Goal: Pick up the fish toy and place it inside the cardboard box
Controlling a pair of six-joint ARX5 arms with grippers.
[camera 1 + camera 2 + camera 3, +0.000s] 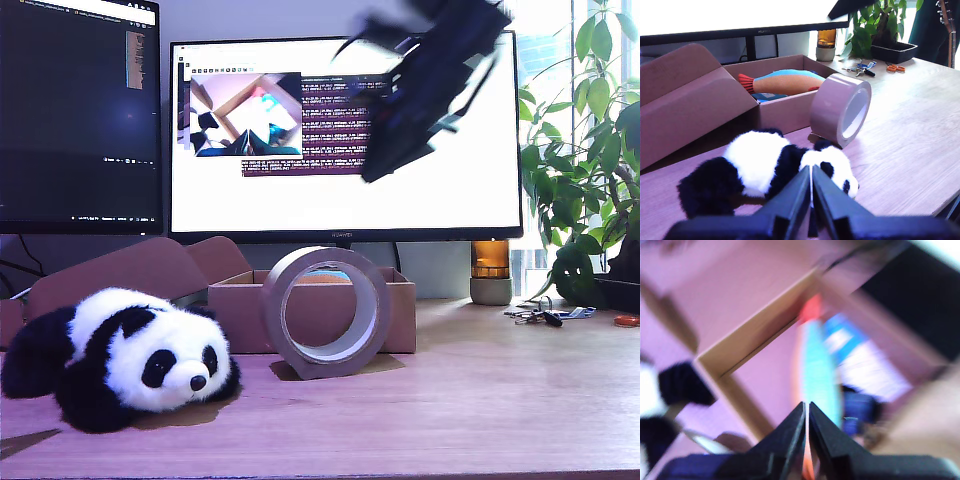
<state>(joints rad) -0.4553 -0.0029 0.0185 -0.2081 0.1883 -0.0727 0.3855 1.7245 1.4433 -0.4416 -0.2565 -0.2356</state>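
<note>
risk: snagging a flap | orange-and-teal plush fish toy lies inside brown cardboard box | second gripper fingers together, blurred above it | first gripper fingers together near black-and-white panda plush

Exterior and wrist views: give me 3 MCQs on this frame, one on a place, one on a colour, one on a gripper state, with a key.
1. Where is the fish toy?
A. Inside the cardboard box
B. On the desk beside the panda plush
C. On top of the tape roll

2. What colour is the fish toy's tail fin?
A. Green
B. Red
C. White

3. How do the jaws of my first gripper stand?
A. Wide open
B. Shut on the panda plush
C. Shut, holding nothing

Key: 1 A, the first wrist view shows it lying within the box walls. 2 B, the fin at its end is red. 3 C, the fingers meet with nothing between them.
</note>
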